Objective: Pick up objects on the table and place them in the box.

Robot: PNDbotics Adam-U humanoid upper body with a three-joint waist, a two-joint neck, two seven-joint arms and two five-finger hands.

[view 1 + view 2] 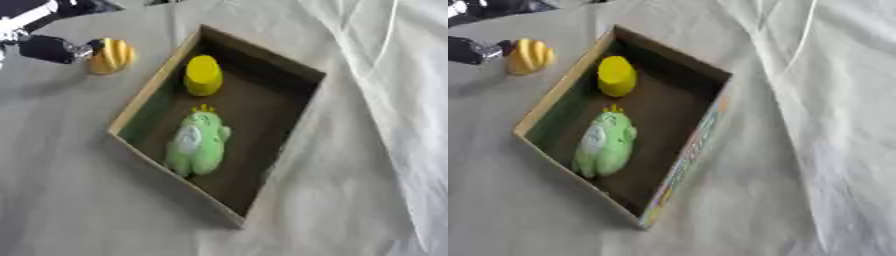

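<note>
**Two toys boxed, a yellow-orange object at our left hand**

We see the cardboard box [131,107] lying askew on the cloth-covered desk [79,200], its long axis running from the far right toward the near left. Inside it, a green plush toy [198,144] lies flat on the box floor, its long axis nearly along the box, its yellow-tufted head toward the far end. A yellow cylinder-shaped object [203,75] stands close to the far corner of the box, just beyond the plush's head and apart from it.

Outside the box, just beside its far left wall, a rounded yellow-orange ribbed object [111,55] sits toward the far left corner of the desk. Our left hand [54,48] comes in from the left edge and meets that object on its left side; we cannot tell whether the fingers are curled round it or merely touching it.

The right half of the box floor, beside the plush, is bare. The cloth near the near left corner is open, and the cloth to the right of the box lies in loose folds [815,100].
</note>
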